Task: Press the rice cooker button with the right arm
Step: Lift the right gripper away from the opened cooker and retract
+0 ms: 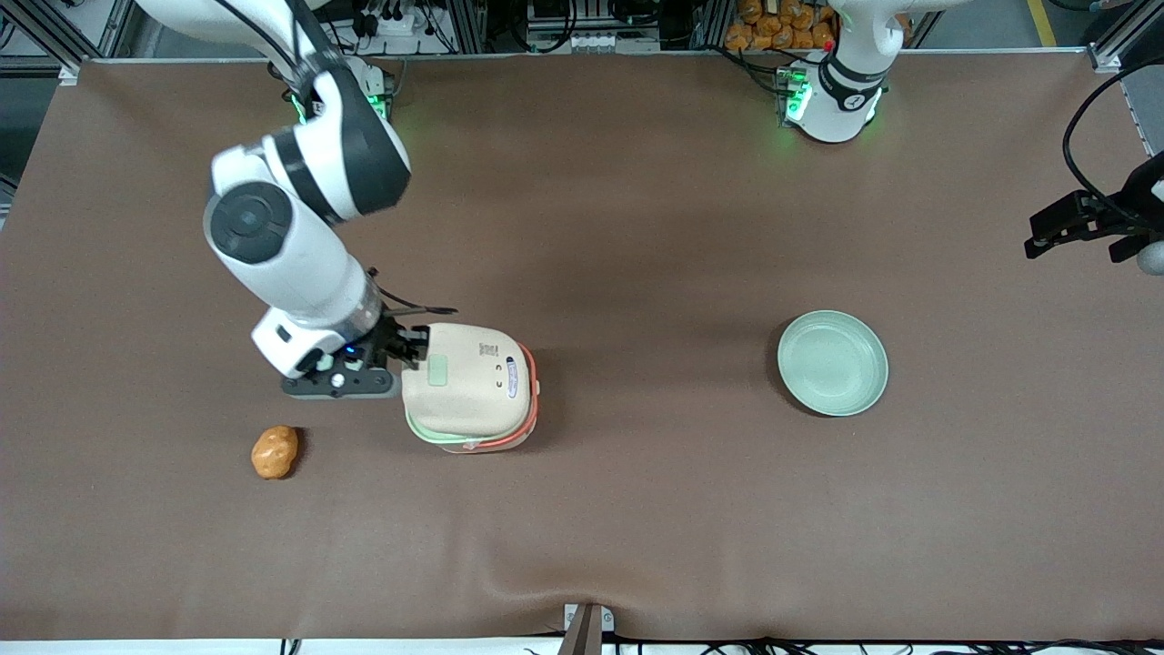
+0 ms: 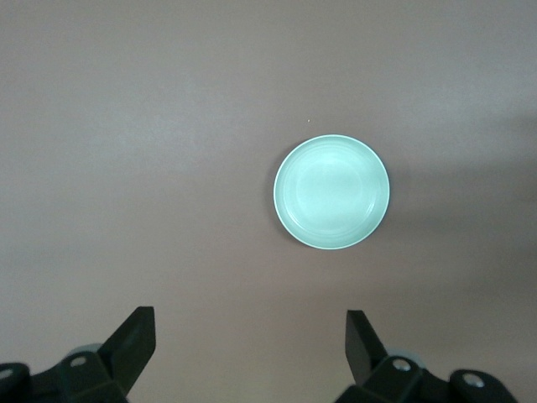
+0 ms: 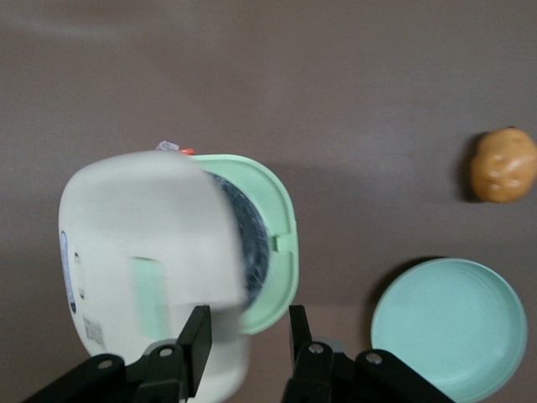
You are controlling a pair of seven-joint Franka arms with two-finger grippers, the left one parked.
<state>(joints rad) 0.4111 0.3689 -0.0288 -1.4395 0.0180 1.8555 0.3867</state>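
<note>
The cream rice cooker (image 1: 468, 391) stands mid-table, with orange-pink trim along its base. In the right wrist view its domed lid (image 3: 143, 252) is blurred and lifted partway, baring the pale green inner rim (image 3: 281, 243) and the dark pot (image 3: 252, 235). The right arm (image 1: 291, 246) reaches down beside the cooker on the working arm's side. Its gripper (image 1: 409, 350) is level with the lid's edge. In the right wrist view the gripper (image 3: 248, 315) is open and holds nothing. One finger is in front of the lid and the other is off the green rim.
An orange-brown potato (image 1: 275, 452) lies nearer the front camera than the gripper and shows in the right wrist view (image 3: 503, 164). A pale green plate (image 3: 449, 327) lies under the wrist. Another plate (image 1: 832, 362) lies toward the parked arm's end and shows in the left wrist view (image 2: 332, 191).
</note>
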